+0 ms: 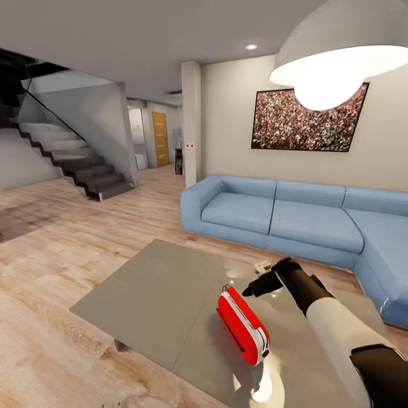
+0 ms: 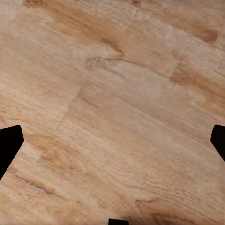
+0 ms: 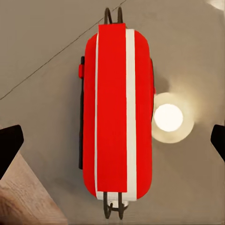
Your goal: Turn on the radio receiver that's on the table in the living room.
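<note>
Below the right arm's spread fingers (image 3: 112, 140), radio receiver (image 3: 117, 112); left's spread above floor (image 2: 112, 93).

Head camera overlooks the table (image 1: 158, 294) from afar; right wrist camera looks straight down (close) on the radio (image 3: 117, 112), which both views share.

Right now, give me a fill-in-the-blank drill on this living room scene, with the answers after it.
1. The radio receiver stands on the grey ____.
2. The right gripper hovers over the radio, its fingers spread ____.
3. The sofa behind the table is ____.
4. The left wrist view looks down on a wood ____.

Answers: table; open; blue; floor
</note>
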Robot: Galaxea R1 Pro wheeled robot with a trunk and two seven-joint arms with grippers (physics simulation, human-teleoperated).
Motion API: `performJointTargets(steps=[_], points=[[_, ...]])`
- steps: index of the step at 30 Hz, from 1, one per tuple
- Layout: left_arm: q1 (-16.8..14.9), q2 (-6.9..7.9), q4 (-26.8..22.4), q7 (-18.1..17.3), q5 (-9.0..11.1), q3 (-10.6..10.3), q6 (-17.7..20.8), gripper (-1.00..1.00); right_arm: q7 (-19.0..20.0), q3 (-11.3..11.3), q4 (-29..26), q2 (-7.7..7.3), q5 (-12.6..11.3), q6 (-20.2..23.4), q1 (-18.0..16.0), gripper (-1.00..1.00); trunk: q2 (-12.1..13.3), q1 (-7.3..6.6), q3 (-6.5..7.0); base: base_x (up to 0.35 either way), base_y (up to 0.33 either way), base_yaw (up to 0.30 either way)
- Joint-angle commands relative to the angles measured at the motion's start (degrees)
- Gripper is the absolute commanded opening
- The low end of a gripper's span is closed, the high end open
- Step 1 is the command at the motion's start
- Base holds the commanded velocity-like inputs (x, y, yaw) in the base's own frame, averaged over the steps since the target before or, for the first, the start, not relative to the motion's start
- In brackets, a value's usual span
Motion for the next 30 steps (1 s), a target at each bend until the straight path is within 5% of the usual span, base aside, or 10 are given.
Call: performJointTargets(steps=[1, 16, 30], points=[[0.0, -0.04, 0.0, 0.0, 0.0, 0.0, 0.0, 1.0, -0.85, 0.0, 0.57, 0.0, -0.07, -0.81, 0.0, 1.0, -0.02, 0.01, 0.0, 0.0, 0.0, 0.0], [0.0, -0.08, 0.0, 0.0, 0.0, 0.03, 0.0, 1.0, -2.28, 0.0, 3.29, 1.18, -0.15, -4.04, 0.0, 1.0, -0.02, 0.01, 0.0, 0.0, 0.0, 0.0], [0.0, -0.01, 0.0, 0.08, 0.0, 0.0, 0.0, 1.0, -2.35, 0.0, 3.89, 1.58, -0.09, -5.28, 0.0, 1.0, -5.63, 3.08, -2.52, 0.0, 0.0, 0.0]])
